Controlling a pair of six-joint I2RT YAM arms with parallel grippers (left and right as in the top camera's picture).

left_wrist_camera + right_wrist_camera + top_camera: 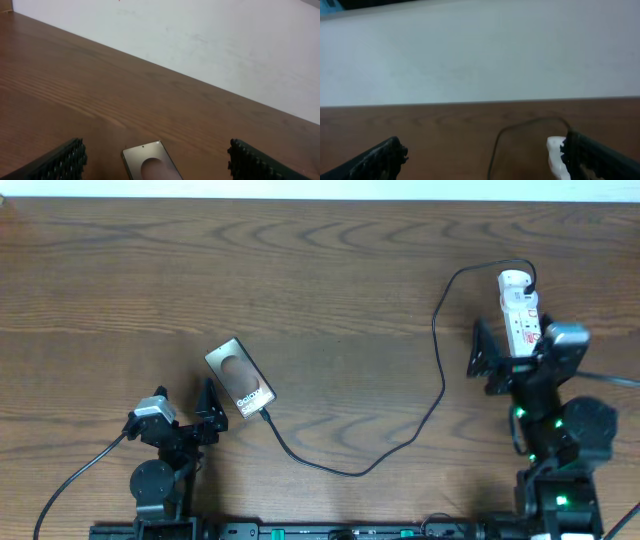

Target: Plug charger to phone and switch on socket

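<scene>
- The phone (240, 378) lies face up and slantwise on the wooden table (320, 280), left of centre, with the tip of the charger (350, 473) meeting its near end; the join looks made, though the overhead view is too small to be sure
- The black cable sags toward the front edge, then climbs to the far end of the white socket (518, 300) at the right, where its plug appears seated
- The left gripper (210, 416) hovers just beside the phone's near end, claw spread wide and holding nothing
- The right gripper (512, 352) stands over the near end of the socket, claw fully wide and empty; its wrist view shows the strip just inside the right-hand finger
- Judged from this, the plugging looks complete and the switch is the step in hand
- The next move calls for the right arm to bring one fingertip down on the small red switch, pressing without pushing the strip along the table
</scene>
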